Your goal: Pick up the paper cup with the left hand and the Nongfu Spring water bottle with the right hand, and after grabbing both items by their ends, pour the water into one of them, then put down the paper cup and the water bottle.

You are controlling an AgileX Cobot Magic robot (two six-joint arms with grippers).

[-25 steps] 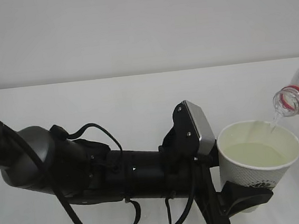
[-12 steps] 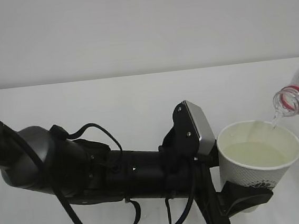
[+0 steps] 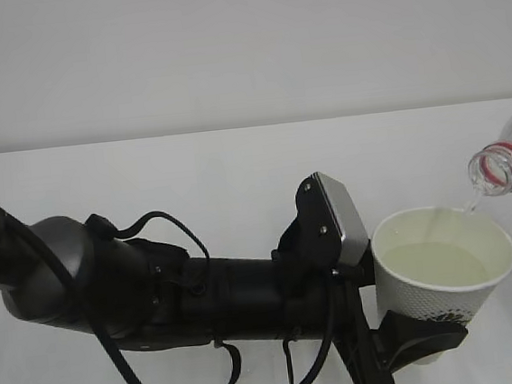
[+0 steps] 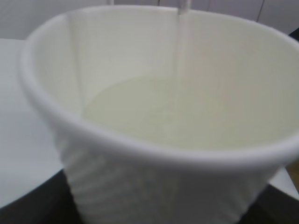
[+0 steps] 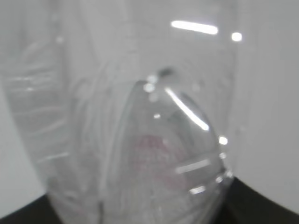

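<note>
Claws pinch paper cup (image 3: 446,284) and tilted water bottle (image 3: 511,160), water (image 3: 437,263) trickling in.

Setting: a bare test bench of lab type. Evidence — a plain white table (image 3: 235,167) against a blank pale wall (image 3: 242,48).

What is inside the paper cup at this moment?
The paper cup holds pale, faintly yellowish water, filling roughly its lower half, and a thin stream runs in from the bottle. The cup's bottom is covered by the water.
</note>
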